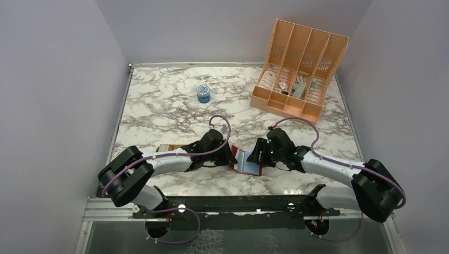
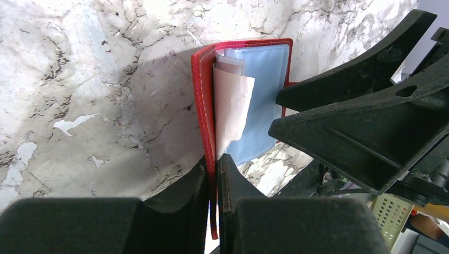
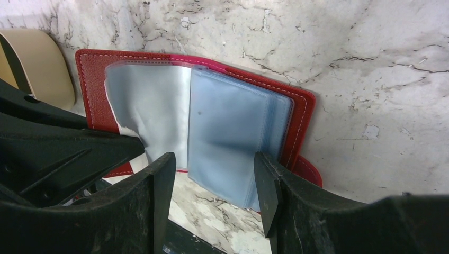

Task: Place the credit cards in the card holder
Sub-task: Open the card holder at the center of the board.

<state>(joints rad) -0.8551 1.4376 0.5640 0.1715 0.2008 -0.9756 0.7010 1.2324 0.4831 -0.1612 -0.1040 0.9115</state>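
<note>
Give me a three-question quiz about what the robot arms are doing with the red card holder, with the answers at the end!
1. True or false: the card holder is folded shut.
2. Fill in the blank: the right gripper has its jaws ____ over the pale blue pockets.
3. Which gripper pinches the red cover? A) the left gripper B) the right gripper C) neither

Key:
1. False. It is open.
2. open
3. A
</note>
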